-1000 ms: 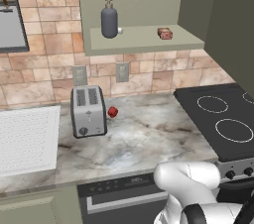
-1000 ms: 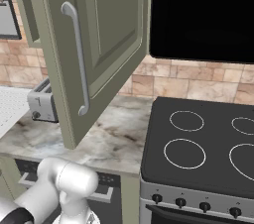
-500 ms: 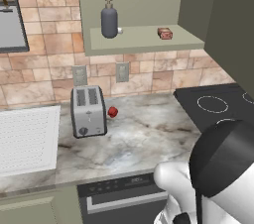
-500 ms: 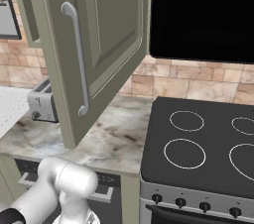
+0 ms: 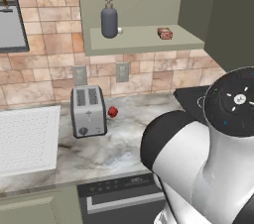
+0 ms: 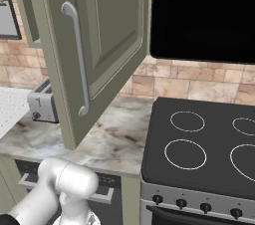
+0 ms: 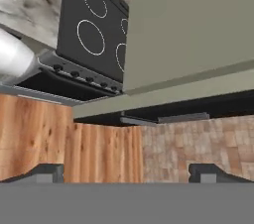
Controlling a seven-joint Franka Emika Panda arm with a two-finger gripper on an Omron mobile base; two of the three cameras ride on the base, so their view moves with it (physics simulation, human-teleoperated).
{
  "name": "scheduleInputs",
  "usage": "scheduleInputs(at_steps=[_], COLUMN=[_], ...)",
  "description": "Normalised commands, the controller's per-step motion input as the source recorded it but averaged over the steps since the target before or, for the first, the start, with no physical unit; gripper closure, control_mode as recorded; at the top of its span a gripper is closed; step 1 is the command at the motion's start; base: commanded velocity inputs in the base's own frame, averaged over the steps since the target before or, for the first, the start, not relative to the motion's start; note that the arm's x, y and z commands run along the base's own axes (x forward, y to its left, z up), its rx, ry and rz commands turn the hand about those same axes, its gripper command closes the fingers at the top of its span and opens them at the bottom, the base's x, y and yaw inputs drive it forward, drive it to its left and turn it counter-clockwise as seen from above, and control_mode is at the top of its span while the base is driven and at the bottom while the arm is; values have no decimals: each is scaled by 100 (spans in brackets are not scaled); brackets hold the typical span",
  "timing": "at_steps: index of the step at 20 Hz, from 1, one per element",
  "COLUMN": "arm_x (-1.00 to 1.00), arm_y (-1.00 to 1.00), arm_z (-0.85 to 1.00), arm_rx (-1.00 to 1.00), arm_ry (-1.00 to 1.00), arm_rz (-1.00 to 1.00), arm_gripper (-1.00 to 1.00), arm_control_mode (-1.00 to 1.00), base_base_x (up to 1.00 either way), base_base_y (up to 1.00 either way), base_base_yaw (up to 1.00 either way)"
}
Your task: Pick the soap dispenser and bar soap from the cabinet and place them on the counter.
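The dark grey-blue soap dispenser (image 5: 109, 20) stands at the left of the shelf inside the open sage-green cabinet (image 5: 144, 43). The small reddish bar soap (image 5: 165, 33) lies on the same shelf, further right. Below them runs the marbled counter (image 5: 124, 141). The cabinet's door (image 6: 99, 45) hangs open over the counter (image 6: 114, 134), its long bar handle (image 6: 79, 64) facing me. My gripper (image 7: 127, 173) is open with nothing between its fingertips (image 7: 49, 172); it looks past a green cabinet beside the stove, far from the shelf. My arm's big white and dark joints (image 5: 213, 153) fill the lower right.
A silver toaster (image 5: 88, 111) and a small red ball (image 5: 113, 112) stand on the counter under the shelf. A small white cylinder (image 5: 119, 30) sits beside the dispenser. A white drainer (image 5: 27, 139) lies at left, and the black stovetop (image 6: 199, 144) at right.
My arm has swung up into the left base view and now covers most of the stovetop there. The dispenser, the bar soap and the door have not moved.
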Motion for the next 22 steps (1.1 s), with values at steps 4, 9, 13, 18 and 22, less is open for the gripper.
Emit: scheduleInputs(at_steps=[4,9,13,18,22], arm_x=[31,32,40,29,17], arm_y=[4,2,1,-16,-33], arm_z=[0,2,3,-5,-6], arm_rx=[-19,-19,-19,-8,-2], arm_ry=[20,19,10,0,-4], arm_rz=[0,-1,-1,3,2], arm_gripper=[-100,-100,-100,-100,-100], arm_control_mode=[-100,-100,-100,-100,-100], base_base_x=[0,0,0,0,0], base_base_y=[0,0,0,0,0], base_base_yaw=[0,0,0,0,0])
